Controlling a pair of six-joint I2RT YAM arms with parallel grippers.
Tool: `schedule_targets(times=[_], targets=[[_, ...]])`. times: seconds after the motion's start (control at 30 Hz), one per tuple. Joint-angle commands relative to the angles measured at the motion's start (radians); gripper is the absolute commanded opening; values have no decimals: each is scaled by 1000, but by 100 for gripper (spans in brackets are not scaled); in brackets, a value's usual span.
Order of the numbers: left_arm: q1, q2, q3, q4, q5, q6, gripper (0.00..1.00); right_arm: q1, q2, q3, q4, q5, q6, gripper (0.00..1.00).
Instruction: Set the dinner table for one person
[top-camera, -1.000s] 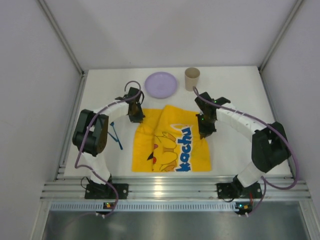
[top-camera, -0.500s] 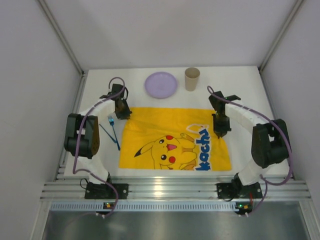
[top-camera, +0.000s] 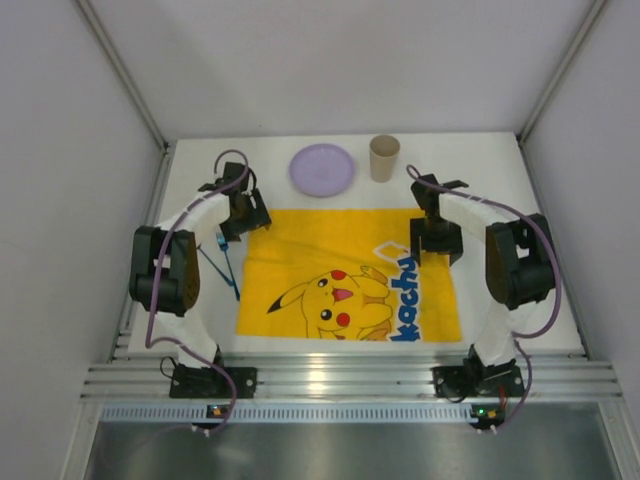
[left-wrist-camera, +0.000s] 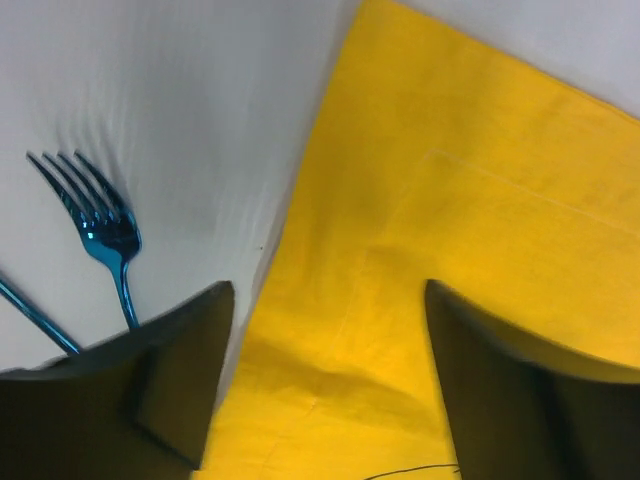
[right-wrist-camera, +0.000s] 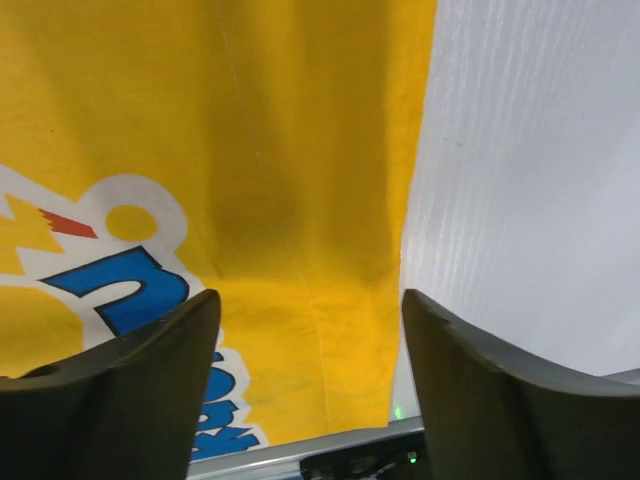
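Both claws gape empty: left claw (left-wrist-camera: 328, 300) over the eleven o'clock corner of the yellow mat (top-camera: 350, 275), right claw (right-wrist-camera: 310, 310) over one o'clock. The white bench (top-camera: 500, 170) underlies everything. Rising carelessly, either could snag and rumple the cloth.

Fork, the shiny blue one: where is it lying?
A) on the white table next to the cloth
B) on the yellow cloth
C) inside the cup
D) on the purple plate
A: the fork rests on the bare white table, just off the yellow cloth's edge.
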Motion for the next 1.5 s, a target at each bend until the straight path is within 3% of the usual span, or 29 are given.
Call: schedule_targets(times=[0.0, 0.07, 0.27, 0.43, 0.47, 0.6, 0.67, 0.77, 1.13, 1.47], targets=[[1, -37, 14, -62, -67, -46, 90, -13, -54, 22, -3, 37, 1, 79], [1, -71, -19, -62, -81, -64, 98, -15, -94, -8, -3, 38, 10, 81], [-2, -175, -114, -48, -95, -116, 97, -15, -145, -54, 49, -26, 21, 82], [-7, -308, -172, -43, -165, -127, 97, -13, -104, 19, 153, -299, 10, 70], [-5, -324, -180, -43, -173, -126, 97, -12, -93, 34, 166, -328, 15, 67], [13, -359, -207, -43, -178, -110, 96, -10, 13, 146, 172, -391, 24, 25], [36, -359, -224, -45, -163, -107, 97, -10, 94, 221, 157, -402, 26, 10], [62, -364, -243, -42, -136, -103, 96, -10, 189, 294, 147, -401, 27, 0], [88, -336, -243, -42, -141, -37, 95, -19, 399, 456, 137, -368, 21, 0], [107, -243, -247, 41, -100, 31, 92, -22, 381, 433, 115, -306, 46, 0]])
